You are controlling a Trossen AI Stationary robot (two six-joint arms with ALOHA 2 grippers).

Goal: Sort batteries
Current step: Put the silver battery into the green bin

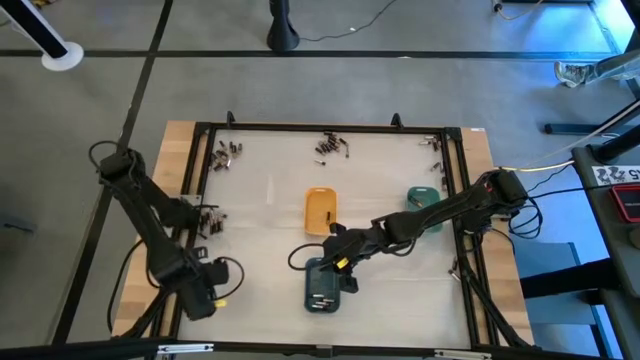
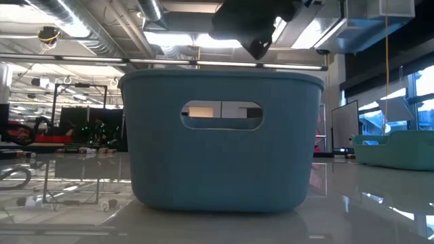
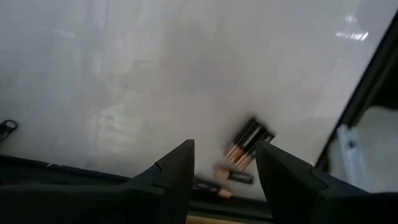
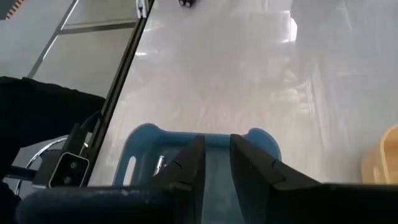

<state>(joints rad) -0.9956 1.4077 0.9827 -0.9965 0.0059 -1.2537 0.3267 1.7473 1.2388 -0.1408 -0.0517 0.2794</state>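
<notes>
Small dark batteries lie in loose heaps on the white table: far left point(image 1: 225, 152), far middle point(image 1: 332, 146), far right point(image 1: 432, 143) and by the left frame rail point(image 1: 208, 218). My left gripper point(image 1: 200, 215) hovers part open over a few other batteries by the near left corner. In its wrist view the gripper point(image 3: 225, 165) has a few copper-ended batteries point(image 3: 247, 142) just beyond its tips, untouched. My right gripper point(image 1: 338, 255) hangs over the far end of the slate-blue tray point(image 1: 325, 285). Its fingers point(image 4: 216, 158) stand slightly apart with nothing between them. Batteries point(image 1: 322, 300) lie in that tray.
An orange tray point(image 1: 320, 210) and a green tray point(image 1: 425, 205) stand mid-table, far of the blue one. The blue tray point(image 2: 220, 135) fills the low view, with the green tray point(image 2: 397, 146) to its right. A black frame rail point(image 1: 195, 200) borders the work area. Bare table lies between the trays and the heaps.
</notes>
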